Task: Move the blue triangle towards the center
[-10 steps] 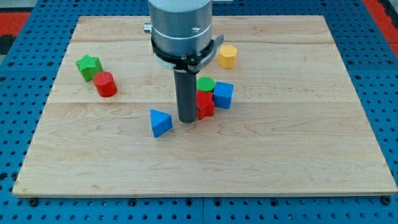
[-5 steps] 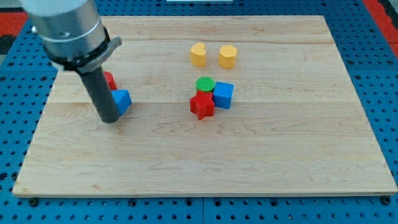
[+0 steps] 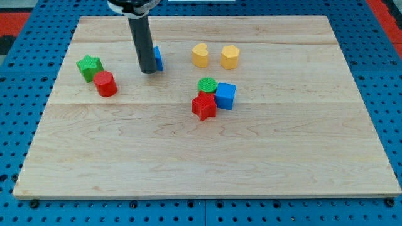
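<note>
- Blue triangle (image 3: 157,58) sits in the bench's upper-left part, mostly hidden behind my rod; only a sliver shows on the rod's right edge, so I cannot tell its heading or long axis.
- My tip (image 3: 148,71) rests on the bench (image 3: 251,157), touching or just beside the triangle on its left.
- No fingers on this rig, only the rod; nothing grasped.
- Count: two blue, two red, two green, two yellow.
- Green star (image 3: 89,66) and red cylinder (image 3: 106,83) lie at left, close together.
- Yellow heart (image 3: 200,55) and yellow hexagon (image 3: 230,57) lie right of the triangle, side by side.
- Green cylinder (image 3: 207,85), red star (image 3: 204,106) and blue cube (image 3: 225,96) cluster tightly near the centre.
</note>
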Controlling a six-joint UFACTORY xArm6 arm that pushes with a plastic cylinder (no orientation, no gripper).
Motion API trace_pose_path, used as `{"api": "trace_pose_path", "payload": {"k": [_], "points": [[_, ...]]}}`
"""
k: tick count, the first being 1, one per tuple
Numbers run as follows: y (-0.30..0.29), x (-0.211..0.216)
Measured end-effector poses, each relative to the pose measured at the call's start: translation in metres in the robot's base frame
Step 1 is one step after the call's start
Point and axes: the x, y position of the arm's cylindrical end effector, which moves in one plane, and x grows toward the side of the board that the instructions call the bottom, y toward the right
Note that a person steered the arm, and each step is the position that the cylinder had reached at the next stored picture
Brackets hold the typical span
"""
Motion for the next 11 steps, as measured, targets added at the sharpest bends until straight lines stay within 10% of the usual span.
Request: {"api": "trace_pose_path", "payload": {"k": [11], "points": [[0.015, -0.065]]}}
